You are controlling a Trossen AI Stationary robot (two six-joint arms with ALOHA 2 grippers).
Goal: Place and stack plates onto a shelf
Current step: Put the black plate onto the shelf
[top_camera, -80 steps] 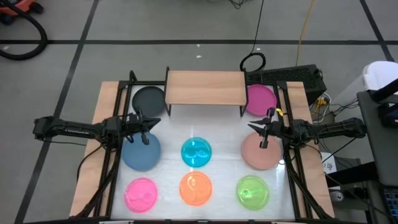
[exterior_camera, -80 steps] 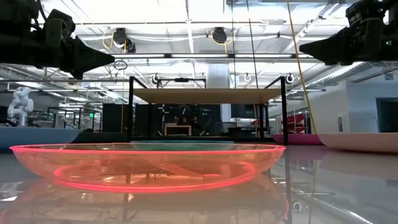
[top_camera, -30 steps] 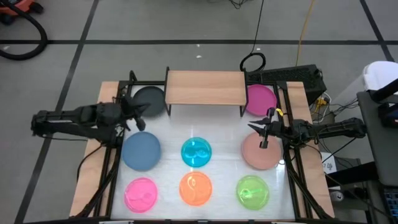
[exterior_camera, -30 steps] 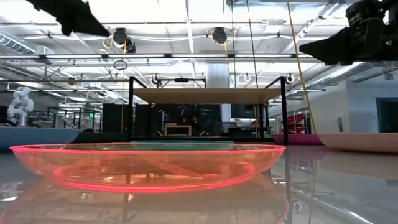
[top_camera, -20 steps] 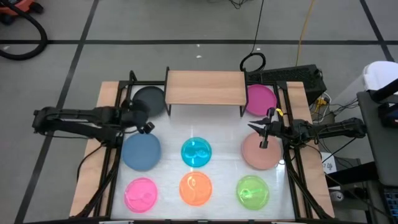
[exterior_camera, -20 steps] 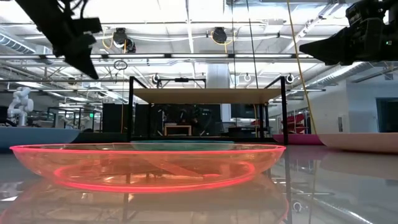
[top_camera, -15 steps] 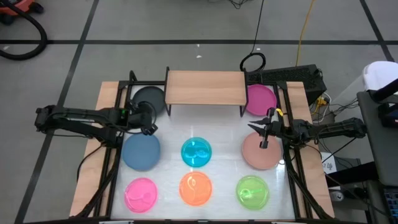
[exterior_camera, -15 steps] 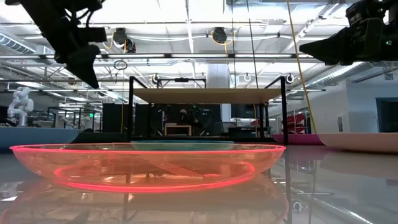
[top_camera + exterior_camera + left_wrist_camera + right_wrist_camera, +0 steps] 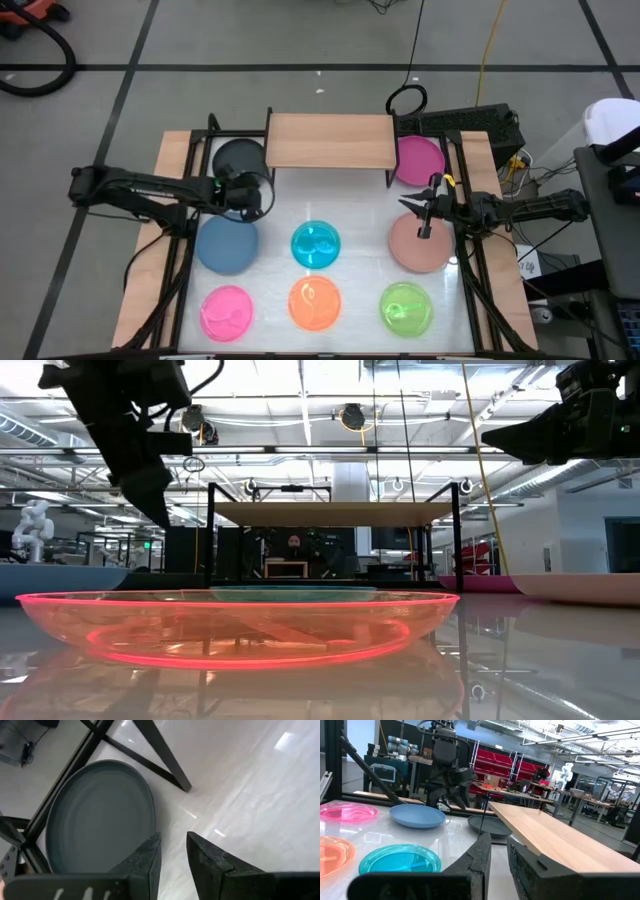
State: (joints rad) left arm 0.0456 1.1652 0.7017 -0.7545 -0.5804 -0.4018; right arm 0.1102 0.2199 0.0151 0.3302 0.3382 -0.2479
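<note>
1. overhead, the left end effector (image 9: 252,194) hangs at the near edge of the dark grey plate (image 9: 238,158), which lies on the worktop (image 9: 365,215) just left of the shelf (image 9: 329,140).
2. its wrist cam adds that the fingers (image 9: 145,860) have only a slim gap, nothing between them, right beside the plate's rim.
3. the right end effector (image 9: 424,213) waits over the dusty pink plate (image 9: 415,248), fingers nearly together and empty.
4. the low cam mostly shows the orange plate (image 9: 235,624).

Both arms are skinny matte black tubes with chunky joints. The left tool (image 9: 172,852) has two blocky dark fingers with a rough, grainy texture. The right tool (image 9: 499,857) looks the same, and there's a yellow bit near the right wrist.
</note>
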